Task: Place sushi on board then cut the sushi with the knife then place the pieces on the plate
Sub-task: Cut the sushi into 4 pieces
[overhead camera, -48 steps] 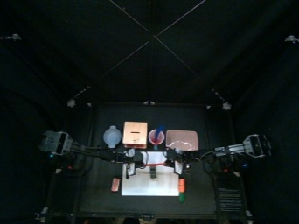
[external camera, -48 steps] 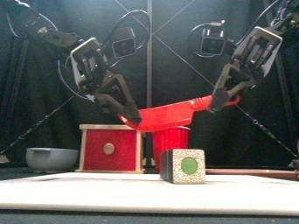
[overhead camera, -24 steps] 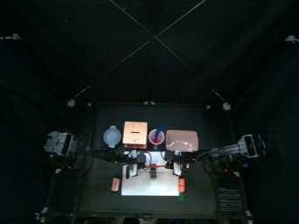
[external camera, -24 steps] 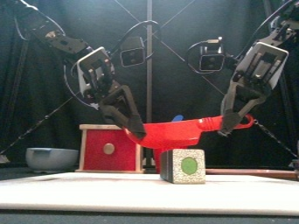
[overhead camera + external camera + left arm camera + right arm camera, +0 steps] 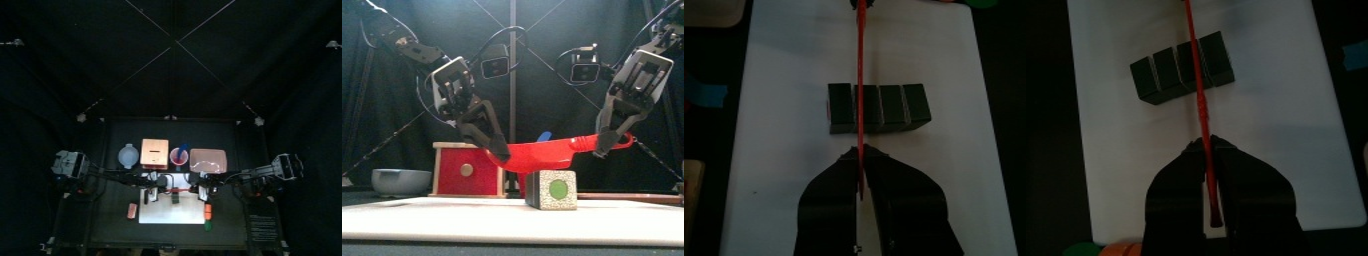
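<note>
From above, the white board [image 5: 167, 214] lies under the two arms where they meet. The pink tray [image 5: 209, 158] sits bare beyond them, toward the back on the right arm's side, so no piece has been plated. From the front, the left gripper [image 5: 492, 150] and the right gripper [image 5: 607, 141] each pinch one end of the red knife [image 5: 556, 152], which they hold level between them. The sushi roll [image 5: 551, 189] stands on the board directly below the blade, a green disc on its near end. I cannot tell whether the edge is touching its top. Behind the knife stands the red cup [image 5: 537, 172], and past the left gripper's end are the wooden box [image 5: 466, 169] and the blue-grey bowl [image 5: 401, 180]. In the left wrist view the jaws are pressed together on the blade's tip end. The blade runs out over the roll, in line with the seam after its first block, and all four blocks sit closed up together. The right wrist view shows those jaws clamped on the other end and the blade crossing the same unbroken roll. I judge that the placing is done, the first cut is only lined up, and the rest of the cutting and all the plating remain. No brand, label or lettering can be read anywhere.
</note>
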`<state>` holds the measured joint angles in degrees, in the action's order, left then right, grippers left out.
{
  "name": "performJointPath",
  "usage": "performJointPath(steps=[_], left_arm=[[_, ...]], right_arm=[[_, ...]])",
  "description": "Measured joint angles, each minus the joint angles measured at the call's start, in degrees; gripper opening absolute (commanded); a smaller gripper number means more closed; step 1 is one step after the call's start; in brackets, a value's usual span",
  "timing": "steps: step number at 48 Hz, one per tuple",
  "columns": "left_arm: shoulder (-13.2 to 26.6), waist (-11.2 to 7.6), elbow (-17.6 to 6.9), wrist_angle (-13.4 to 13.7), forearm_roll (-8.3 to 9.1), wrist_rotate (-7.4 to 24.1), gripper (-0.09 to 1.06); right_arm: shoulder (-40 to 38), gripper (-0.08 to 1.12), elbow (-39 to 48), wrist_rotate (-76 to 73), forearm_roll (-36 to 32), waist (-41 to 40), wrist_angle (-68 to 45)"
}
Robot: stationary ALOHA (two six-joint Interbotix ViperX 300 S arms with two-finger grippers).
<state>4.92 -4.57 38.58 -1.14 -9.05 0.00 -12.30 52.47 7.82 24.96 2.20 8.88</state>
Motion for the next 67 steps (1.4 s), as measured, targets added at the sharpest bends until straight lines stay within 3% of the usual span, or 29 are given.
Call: performJointPath(steps=[17,43,67], left_arm=[[0.88,0.00,-0.88,-0.09,-0.09,0.18,0.45],[0.79,0.35,-1.32,0.18,1.93,0.18,0.45],[0.88,0.88,-1.32,0.62,2.02,0.18,0.45]], right_arm=[[0.00,0.31,0.44,0.00,-0.09,-0.44,0.09],[-0.09,0.31,0.35,0.09,-0.88,-1.23,0.18],[-0.09,0.31,0.35,0.00,-0.62,-1.76,0.26]])
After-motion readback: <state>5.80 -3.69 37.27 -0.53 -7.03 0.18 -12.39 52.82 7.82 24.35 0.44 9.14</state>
